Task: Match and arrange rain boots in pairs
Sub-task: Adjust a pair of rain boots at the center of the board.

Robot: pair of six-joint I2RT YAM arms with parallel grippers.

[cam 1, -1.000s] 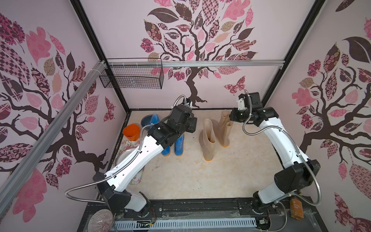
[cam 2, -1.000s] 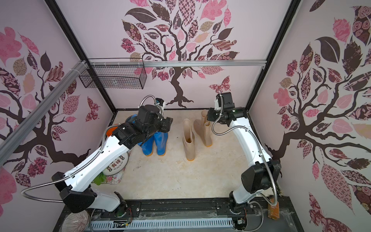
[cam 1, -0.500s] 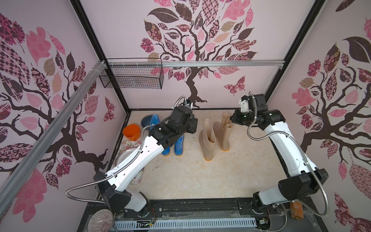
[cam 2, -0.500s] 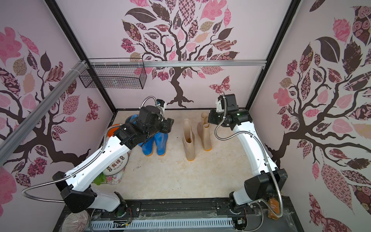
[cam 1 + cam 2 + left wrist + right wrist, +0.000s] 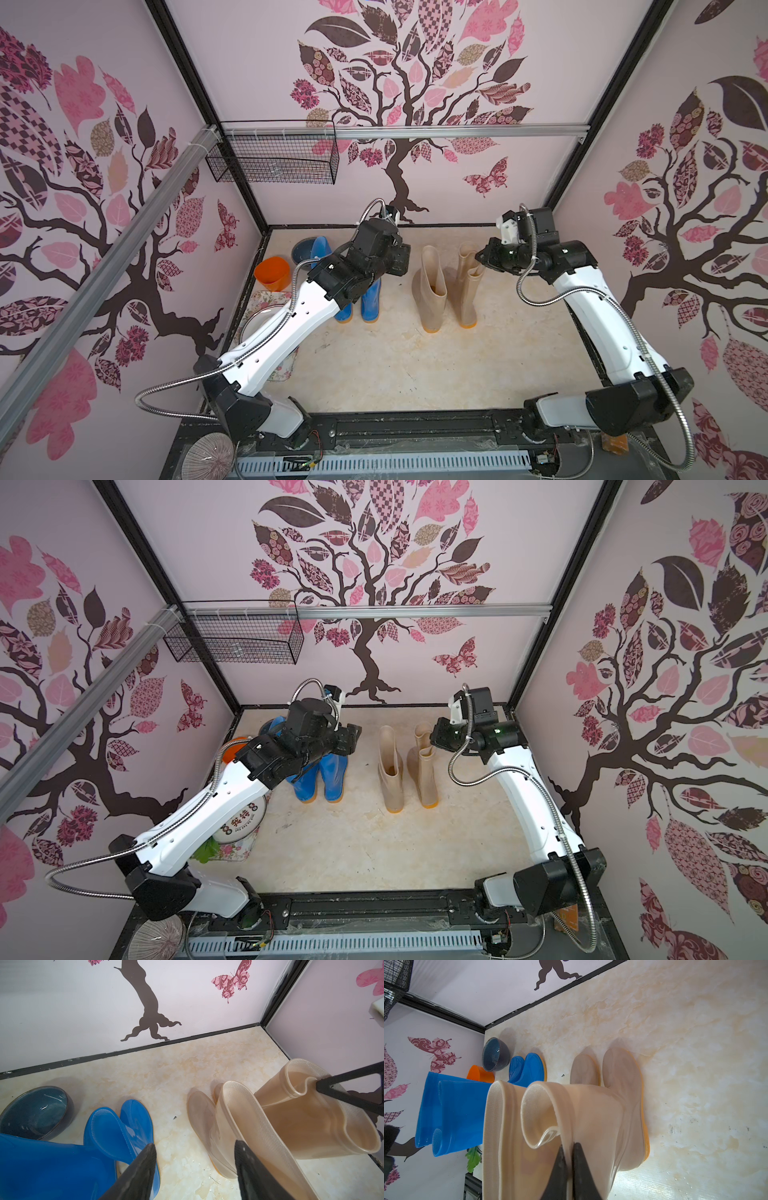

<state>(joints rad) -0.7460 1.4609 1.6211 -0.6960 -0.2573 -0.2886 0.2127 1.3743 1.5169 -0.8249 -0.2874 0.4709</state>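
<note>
Right wrist: right gripper (image 5: pixel 569 1145) on tan boot (image 5: pixel 593 1109) cuff (finger (image 5: pixel 559 1167) inside)

The folded rim of one beige boot (image 5: pixel 593 1113) is pinched between the closed jaws of the right gripper (image 5: pixel 569 1148). A second beige boot (image 5: pixel 502 1130) is seen just beside it, and beyond it two blue boots (image 5: pixel 452 1109). Near their toes a dark blue bowl (image 5: pixel 495 1056) and an orange cup (image 5: pixel 478 1075) are placed.

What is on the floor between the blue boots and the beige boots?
Only bare floor separates the blue boots from the beige boots, in both top views.
</note>
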